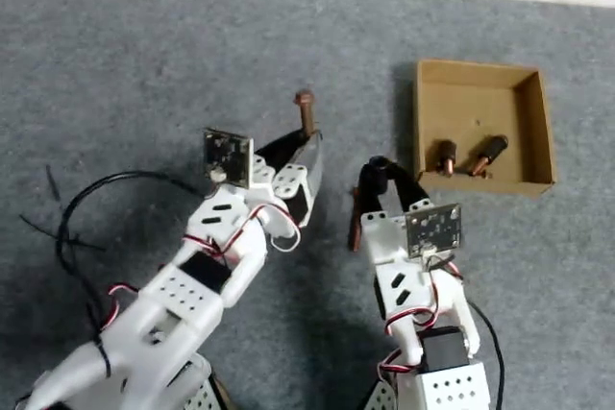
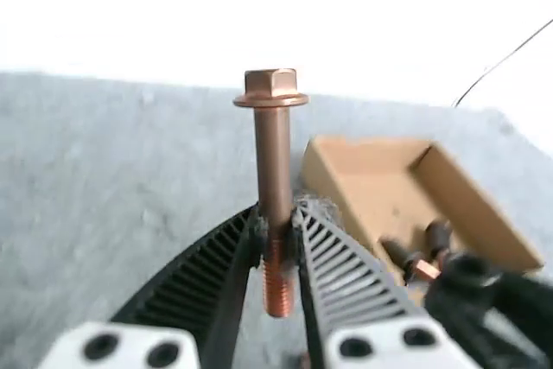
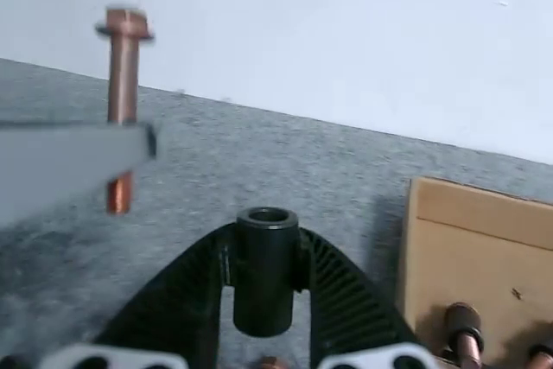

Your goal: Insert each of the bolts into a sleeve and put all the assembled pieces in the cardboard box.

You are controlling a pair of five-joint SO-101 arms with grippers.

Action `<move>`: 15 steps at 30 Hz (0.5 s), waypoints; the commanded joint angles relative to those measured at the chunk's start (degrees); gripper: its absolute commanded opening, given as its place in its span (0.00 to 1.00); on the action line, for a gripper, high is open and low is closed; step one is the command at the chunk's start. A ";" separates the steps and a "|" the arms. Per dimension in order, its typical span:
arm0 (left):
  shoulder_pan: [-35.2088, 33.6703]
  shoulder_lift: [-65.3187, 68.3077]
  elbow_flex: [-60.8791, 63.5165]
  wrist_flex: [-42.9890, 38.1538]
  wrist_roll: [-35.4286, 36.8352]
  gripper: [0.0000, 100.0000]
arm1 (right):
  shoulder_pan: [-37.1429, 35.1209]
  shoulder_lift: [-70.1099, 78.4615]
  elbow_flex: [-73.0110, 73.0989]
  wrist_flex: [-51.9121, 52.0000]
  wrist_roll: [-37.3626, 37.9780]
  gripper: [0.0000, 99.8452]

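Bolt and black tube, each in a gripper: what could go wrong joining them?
The bolt sits apart from the sleeve, whose opening looks snug; a small misalignment could jam the thread on its rim. The left gripper pinches the bolt low, near the thread, so a push might tilt it. Little thread shows below it, so the right gripper may bump it.

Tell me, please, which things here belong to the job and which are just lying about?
Job: bolt in the left gripper; black sleeve in the right gripper; cardboard box; two assembled pieces inside it.
Lying about: loose black cables on the grey mat.
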 commanded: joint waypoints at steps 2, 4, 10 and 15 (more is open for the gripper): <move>-0.40 -8.75 0.84 -2.02 5.63 0.00 | -3.38 -0.84 8.22 0.66 0.62 0.01; -0.40 -12.35 1.89 -1.93 9.93 0.00 | -4.26 -0.84 8.22 1.80 0.70 0.01; 1.63 -22.20 3.82 2.73 11.52 0.01 | -4.44 -0.84 8.22 1.98 0.70 0.01; 7.43 -27.82 4.09 8.88 11.34 0.01 | -4.44 -1.01 8.22 1.98 0.70 0.01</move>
